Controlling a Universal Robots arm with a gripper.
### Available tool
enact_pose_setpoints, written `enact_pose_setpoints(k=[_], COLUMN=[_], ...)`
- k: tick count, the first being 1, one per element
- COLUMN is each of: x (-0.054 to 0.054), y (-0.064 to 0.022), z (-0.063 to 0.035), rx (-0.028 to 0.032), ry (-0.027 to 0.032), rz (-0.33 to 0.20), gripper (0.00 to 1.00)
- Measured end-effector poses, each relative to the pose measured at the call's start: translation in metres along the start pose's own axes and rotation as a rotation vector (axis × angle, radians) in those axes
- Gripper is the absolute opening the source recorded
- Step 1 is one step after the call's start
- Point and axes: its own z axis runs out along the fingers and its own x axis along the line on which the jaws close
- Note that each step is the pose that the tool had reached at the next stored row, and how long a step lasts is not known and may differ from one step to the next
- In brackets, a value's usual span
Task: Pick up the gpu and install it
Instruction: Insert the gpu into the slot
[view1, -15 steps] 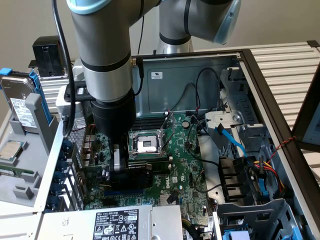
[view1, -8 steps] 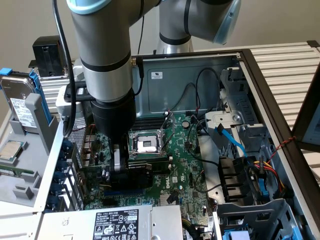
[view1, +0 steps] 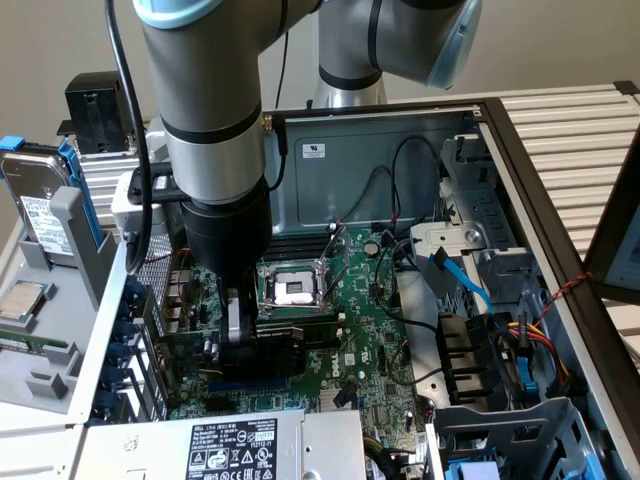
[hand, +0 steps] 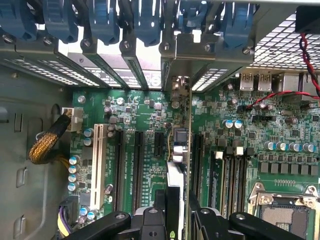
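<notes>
The gpu (hand: 182, 150) is held edge-on between the fingers (hand: 150, 220) of the gripper (hand: 179, 220), which are clamped on its two faces so that the card stands upright with its long edge towards the motherboard (hand: 250, 130). That pose suits a card that must go straight down into a slot. It hangs in line with the black expansion slots (hand: 137, 165), next to the white one, and its silver end bracket points at the rear openings under the blue retention clips (hand: 105, 20). Whether the lower edge is seated in a slot, I cannot tell.

In the exterior view the gripper (view1: 236, 335) reaches low into the open computer case (view1: 540, 230), with the gpu (view1: 268, 352) just beside the bare CPU socket (view1: 290, 288). The case lies on its side, so the board faces up to the arm. A power supply (view1: 235, 440) sits along its near edge. The case rests on a pale slatted table (view1: 590, 130), and a hard drive (view1: 40, 210) stands at the exterior view's left.
</notes>
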Motion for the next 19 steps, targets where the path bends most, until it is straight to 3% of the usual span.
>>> enact_pose_setpoints(k=[19], x=[-0.0004], y=[0.0], z=[0.0], rx=[0.0003], ry=[0.0004], rz=[0.0], gripper=[0.27])
